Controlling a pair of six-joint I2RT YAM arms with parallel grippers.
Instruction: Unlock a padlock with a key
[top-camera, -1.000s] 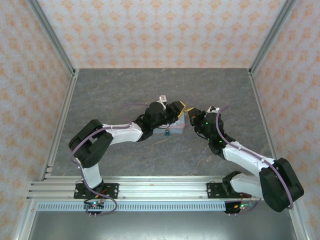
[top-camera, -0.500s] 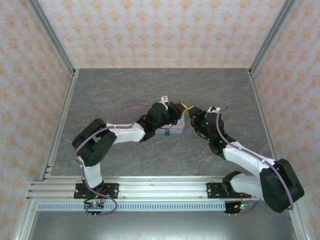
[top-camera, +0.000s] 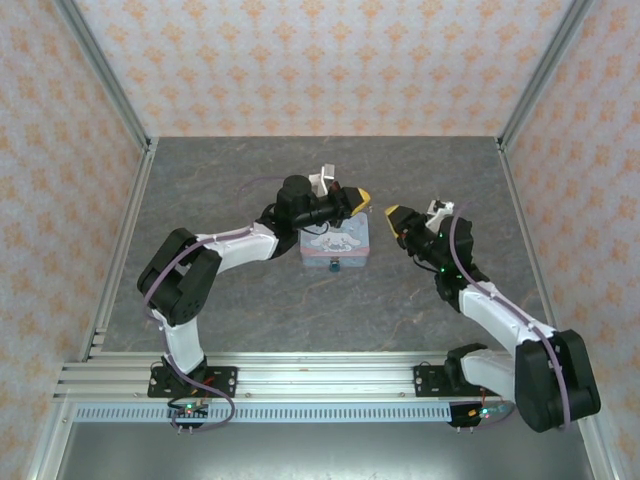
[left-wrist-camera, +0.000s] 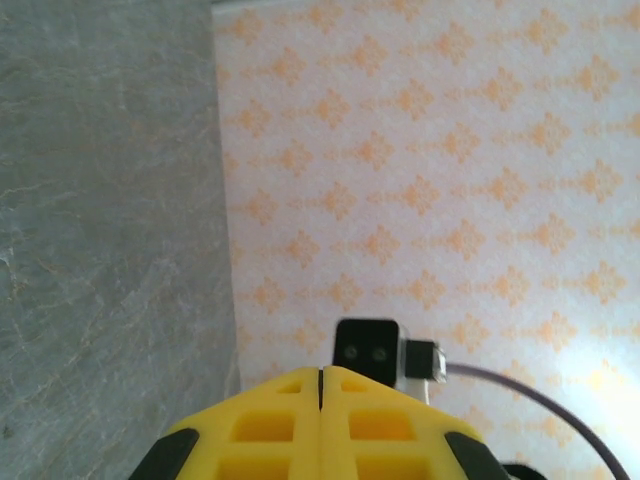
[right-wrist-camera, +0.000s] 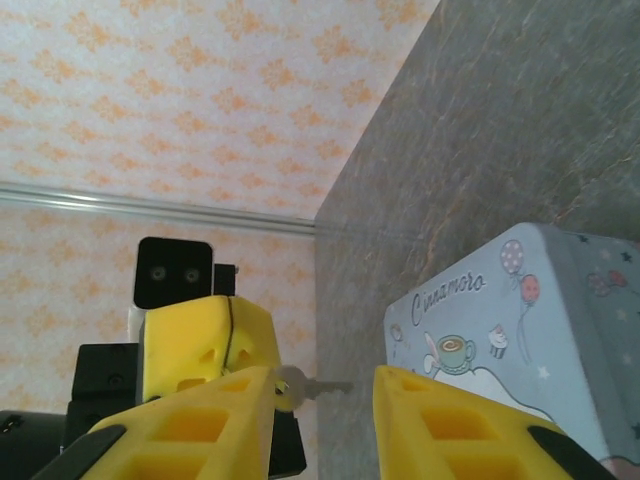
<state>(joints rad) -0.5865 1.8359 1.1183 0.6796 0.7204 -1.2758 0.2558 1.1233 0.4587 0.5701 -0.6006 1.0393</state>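
From above we are making out the padlock (top-camera: 334, 266) only as a teal speck at the near edge of the cartoon-printed tin (top-camera: 335, 240); its shackle is too small to read. The key (right-wrist-camera: 318, 386) is showing in the right wrist view as a slim pale sliver, its head partly hidden behind the right gripper (right-wrist-camera: 322, 380). The left gripper (right-wrist-camera: 210, 340) is pinching that key, jaws pressed together. The right gripper's jaws are standing partly apart, holding nothing. Both grippers are hovering near the tin's far right corner, tips close but apart. The grey table (top-camera: 230, 170) is lying bare around the tin, with the papered walls (top-camera: 300, 60) well apart from it. We are counting one padlock, one key, one tin and two grippers.
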